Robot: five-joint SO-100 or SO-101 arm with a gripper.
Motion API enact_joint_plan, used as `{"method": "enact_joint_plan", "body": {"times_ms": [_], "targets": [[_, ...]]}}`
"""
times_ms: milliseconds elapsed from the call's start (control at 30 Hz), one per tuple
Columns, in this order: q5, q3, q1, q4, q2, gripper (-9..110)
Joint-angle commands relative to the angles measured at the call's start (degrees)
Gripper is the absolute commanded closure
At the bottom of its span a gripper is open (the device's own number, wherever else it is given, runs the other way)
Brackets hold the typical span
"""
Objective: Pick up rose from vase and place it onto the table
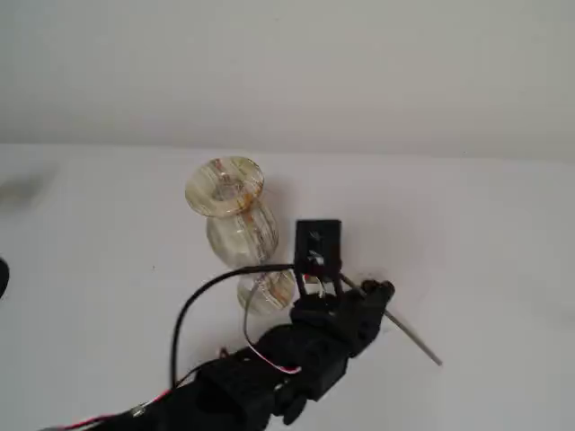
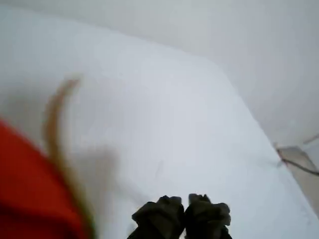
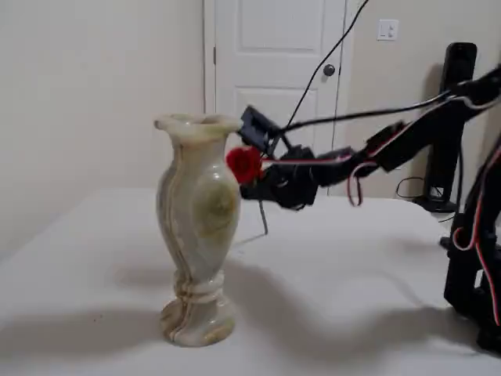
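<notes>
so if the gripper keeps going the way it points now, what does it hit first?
Probably the plain white table: the wrist view shows only bare surface ahead of the gripper. Depth is unclear.

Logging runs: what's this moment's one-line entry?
rose: out of vase | tool: shut on stem, above table | placement: pending

Behind my table: a door, a switch, a stand

In a fixed view I see a white panelled door (image 3: pixel 274 55) at upper centre, its dark round knob (image 3: pixel 329 70) on the right side. A pale wall switch (image 3: pixel 387 30) sits at upper right. A tall black stand (image 3: pixel 446 125) rises at the right edge, with a dark cable (image 3: pixel 407 188) looping low beside it.
</notes>
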Motion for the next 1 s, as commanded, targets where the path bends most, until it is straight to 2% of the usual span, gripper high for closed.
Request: {"method": "enact_joint_plan", "body": {"times_ms": [0, 200, 367, 967], "targets": [[-0.62, -0.79, -0.79, -11.43, -9.05, 102], [-4.83, -3.60, -0.79, -26.81, -26.10, 102], [-7.29, -9.58, -0.09, -34.98, -38.50, 102], [-9.58, -18.37, 1.41, -43.86, -51.42, 73]]}}
